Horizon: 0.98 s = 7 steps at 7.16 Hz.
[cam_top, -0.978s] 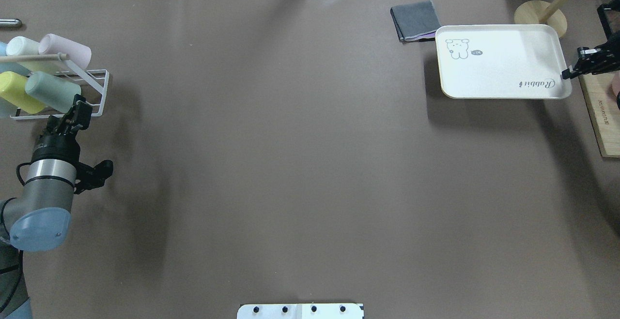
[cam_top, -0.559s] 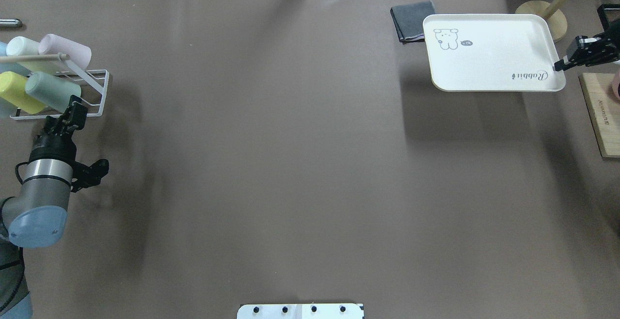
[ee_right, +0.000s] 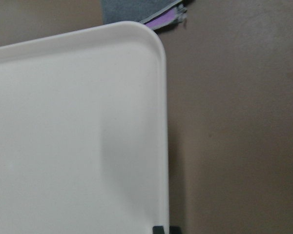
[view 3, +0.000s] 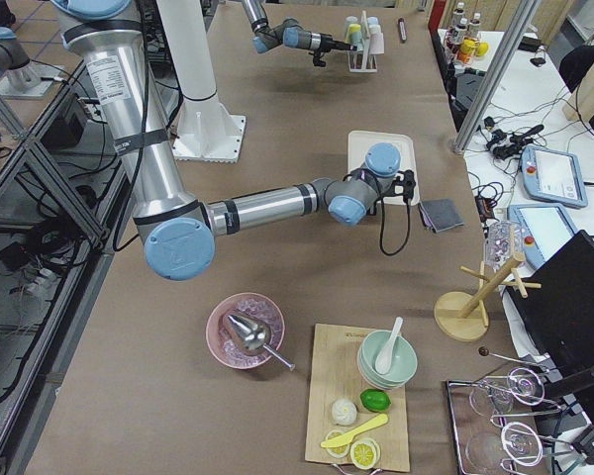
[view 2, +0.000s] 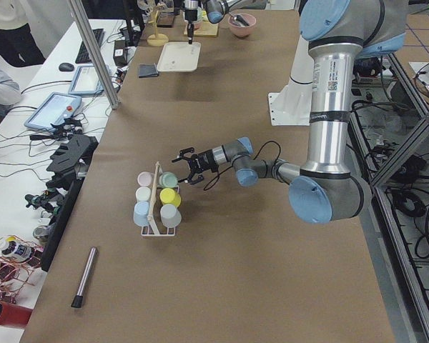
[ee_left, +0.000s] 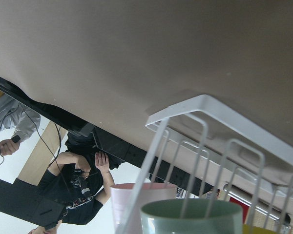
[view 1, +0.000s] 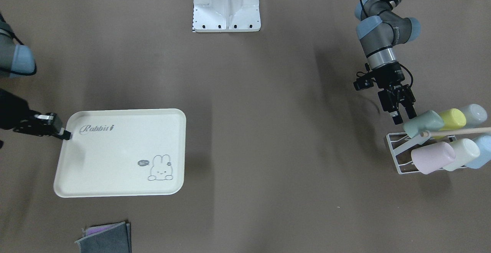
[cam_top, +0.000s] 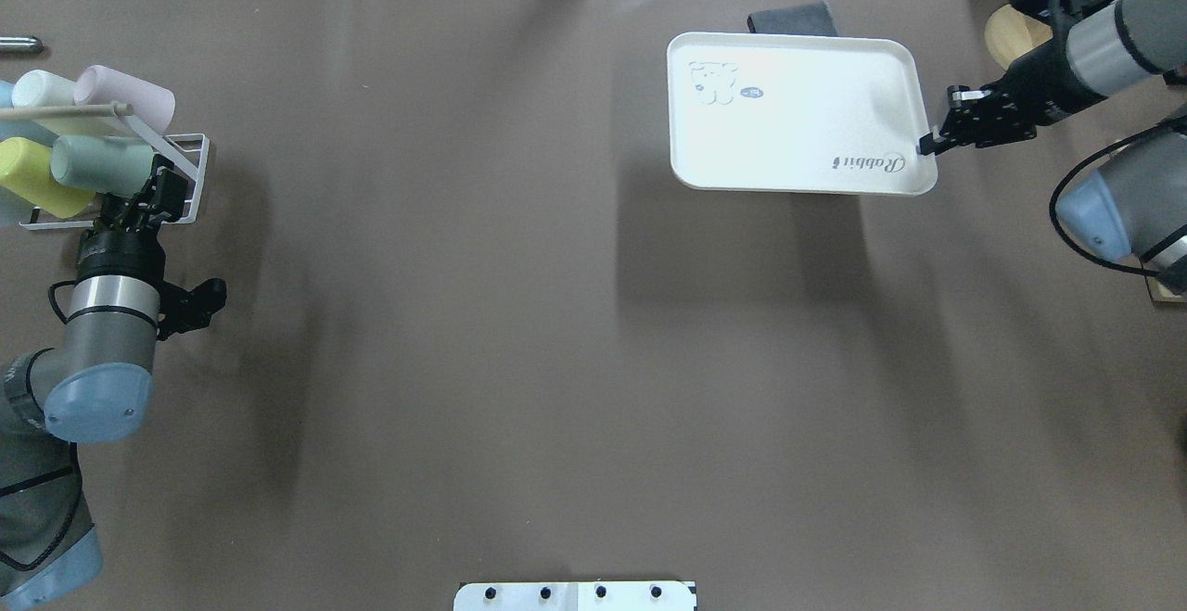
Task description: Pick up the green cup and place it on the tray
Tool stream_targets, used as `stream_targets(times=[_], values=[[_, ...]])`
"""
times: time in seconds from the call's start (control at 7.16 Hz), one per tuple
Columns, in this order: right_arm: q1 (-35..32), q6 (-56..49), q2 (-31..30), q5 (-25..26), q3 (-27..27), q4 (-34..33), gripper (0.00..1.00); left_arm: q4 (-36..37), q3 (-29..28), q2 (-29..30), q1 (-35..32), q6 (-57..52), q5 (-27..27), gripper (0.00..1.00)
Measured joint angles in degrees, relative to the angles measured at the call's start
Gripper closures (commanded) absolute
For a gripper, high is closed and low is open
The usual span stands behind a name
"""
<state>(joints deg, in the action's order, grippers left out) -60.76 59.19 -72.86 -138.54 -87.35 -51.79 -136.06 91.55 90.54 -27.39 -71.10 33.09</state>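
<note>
The green cup point(cam_top: 97, 166) lies on its side on the white wire rack point(cam_top: 190, 143) at the table's left, mouth towards my left arm; it also shows in the front view point(view 1: 424, 123) and at the bottom of the left wrist view point(ee_left: 190, 217). My left gripper point(cam_top: 158, 186) is open right at the cup's mouth point(view 1: 403, 116); I cannot tell whether a finger touches the rim. The cream tray point(cam_top: 797, 110) hangs above the table at the back right. My right gripper point(cam_top: 925, 145) is shut on its short edge by the "Rabbit" script point(view 1: 66, 134). The tray is bare point(ee_right: 78, 136).
The rack also holds a yellow cup point(cam_top: 28, 184), a pink cup point(cam_top: 125, 96), a pale whitish cup point(cam_top: 42, 90) and a blue one point(view 1: 481, 149). A folded grey cloth point(cam_top: 793, 19) lies behind the tray. A wooden stand point(cam_top: 1015, 31) is at the back right.
My right gripper has carried the tray to the left, away from the table's right edge. My left gripper has moved forward up to the green cup's mouth.
</note>
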Motion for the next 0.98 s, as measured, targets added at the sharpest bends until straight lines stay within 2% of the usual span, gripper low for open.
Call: stream_targets(times=[0.28,0.56,0.84,0.98], values=[[12.0,9.2,1.7,11.2,-4.5,1.3,1.0,-1.3,-1.1,0.3,-0.7,-0.3,0.2,0.05],[21.7,15.5,3.9,20.9,-6.1,1.6,1.0,-6.7,-4.9,0.2,-0.8,-0.5,0.1,0.05],[26.5,17.0,5.3,27.0,-5.2,1.6,1.0,-9.1,-6.6,0.0,-0.8,-1.4,0.1,0.05],[27.2,17.2,5.8,28.1,-4.7,1.6,1.0,-9.4,-6.8,-0.1,-0.9,-1.7,0.1,0.05]])
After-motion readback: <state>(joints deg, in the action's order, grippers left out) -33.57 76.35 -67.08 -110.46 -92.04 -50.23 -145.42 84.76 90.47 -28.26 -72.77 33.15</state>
